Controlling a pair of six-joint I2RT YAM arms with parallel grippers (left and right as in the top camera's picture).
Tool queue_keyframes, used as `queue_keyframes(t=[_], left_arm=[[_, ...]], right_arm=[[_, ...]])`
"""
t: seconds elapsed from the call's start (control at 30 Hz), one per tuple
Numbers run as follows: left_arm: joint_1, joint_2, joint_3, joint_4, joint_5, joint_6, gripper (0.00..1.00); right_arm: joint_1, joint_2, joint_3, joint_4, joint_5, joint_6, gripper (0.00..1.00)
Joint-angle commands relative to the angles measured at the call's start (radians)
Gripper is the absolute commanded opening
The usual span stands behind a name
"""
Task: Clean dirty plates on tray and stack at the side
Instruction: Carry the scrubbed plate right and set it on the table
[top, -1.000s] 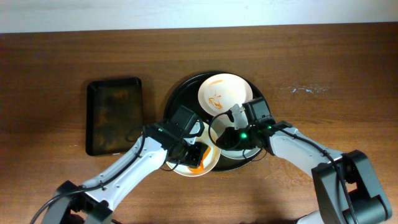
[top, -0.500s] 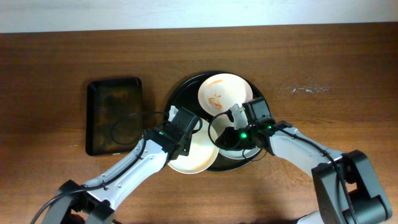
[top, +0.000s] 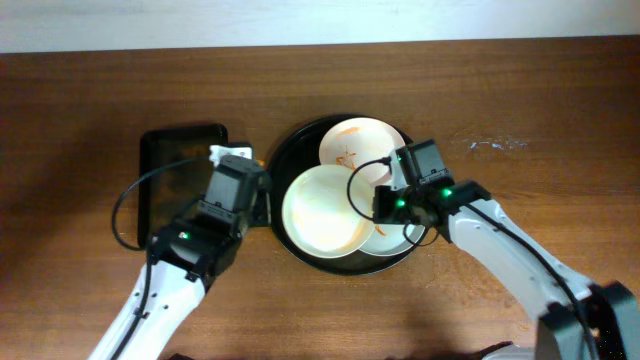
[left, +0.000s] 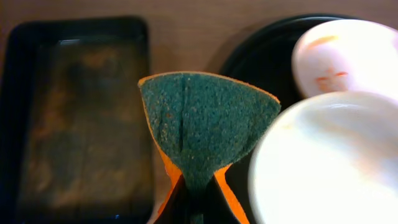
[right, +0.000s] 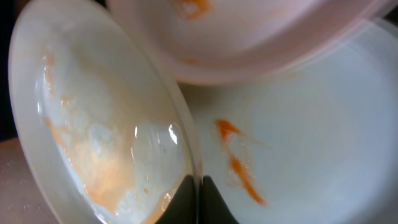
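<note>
- Overhead shows three white plates, one held above the other two, which are on the round black tray (top: 285, 165) that sits between the two arms.
- The right gripper (right: 199, 183) is clamped on the rim of the held plate (top: 318, 212), one finger above the rim and one below.
- This plate spreads away from the right fingers, and its edge overlaps both other plates.
- In the right wrist view it looks tilted, with a thin orange film across its face.
- The far plate (top: 360, 145) lies just beyond the right gripper, toward the tray's back edge, and carries orange squiggles.
- The low plate (top: 390, 240) lies under the right gripper and is mostly covered by it and the held plate. The right wrist view shows a short orange streak on it.
- The left gripper (left: 194, 202) is closed on one sponge (left: 202, 124), pinched at its lower end so it fans out ahead of the fingers. Its green scrubbing side faces the camera, with orange showing along the edges.
- The sponge hangs apart from all the plates. The held plate is near the left gripper's right side, with the far plate beyond it.
- One small tray (top: 175, 170), rectangular and dark, lies to the left gripper's left. Its surface looks brownish and wet.
- Both trays rest on a brown wooden table (top: 540, 110).
</note>
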Motion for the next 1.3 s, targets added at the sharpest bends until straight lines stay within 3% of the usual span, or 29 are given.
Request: queue_keyframes(t=[0.0, 0.13, 0.33, 0.47, 0.5, 0.57, 0.7, 0.77, 0.9, 1.0, 1.17, 1.23, 1.27], left_arm=[[0.075, -0.015, 0.024, -0.030, 0.009, 0.012, 0.01], [0.093, -0.015, 0.024, -0.030, 0.032, 0.012, 0.01], [0.093, -0.015, 0.023, -0.030, 0.035, 0.012, 0.01], [0.093, -0.015, 0.023, -0.027, 0.045, 0.012, 0.01], [0.093, -0.015, 0.023, -0.025, 0.050, 0.012, 0.00], [0.093, -0.015, 0.023, -0.024, 0.050, 0.012, 0.00], [0.093, -0.013, 0.023, -0.024, 0.050, 0.012, 0.01], [0.093, 0.002, 0.023, -0.024, 0.050, 0.012, 0.00], [0.093, 0.041, 0.023, -0.023, 0.050, 0.012, 0.00], [0.093, 0.041, 0.023, -0.024, 0.050, 0.012, 0.00], [0.093, 0.041, 0.023, -0.024, 0.051, 0.012, 0.00], [0.093, 0.041, 0.023, -0.024, 0.051, 0.012, 0.00], [0.093, 0.041, 0.023, -0.024, 0.051, 0.012, 0.00]], right_arm=[[-0.032, -0.101, 0.105, -0.106, 0.239, -0.005, 0.04], [-0.238, -0.158, 0.159, -0.198, 0.364, -0.004, 0.04], [-0.703, -0.115, 0.159, -0.248, 0.371, 0.081, 0.04], [-0.822, -0.007, 0.159, -0.223, 0.359, 0.080, 0.05], [-0.827, 0.019, 0.159, -0.219, 0.354, 0.080, 0.15], [-0.824, 0.028, 0.160, -0.202, 0.211, 0.005, 0.49], [-0.782, 0.015, 0.189, -0.180, -0.237, -0.191, 0.52], [-0.707, 0.016, 0.189, -0.166, -0.290, -0.221, 0.61], [-0.452, 0.058, 0.189, -0.046, -0.218, -0.230, 0.63], [-0.320, 0.149, 0.189, 0.048, -0.084, -0.161, 0.63], [-0.268, 0.331, 0.189, 0.206, -0.029, -0.035, 0.61], [-0.269, 0.379, 0.189, 0.249, -0.062, -0.001, 0.55], [-0.268, 0.396, 0.189, 0.276, -0.145, -0.001, 0.44]])
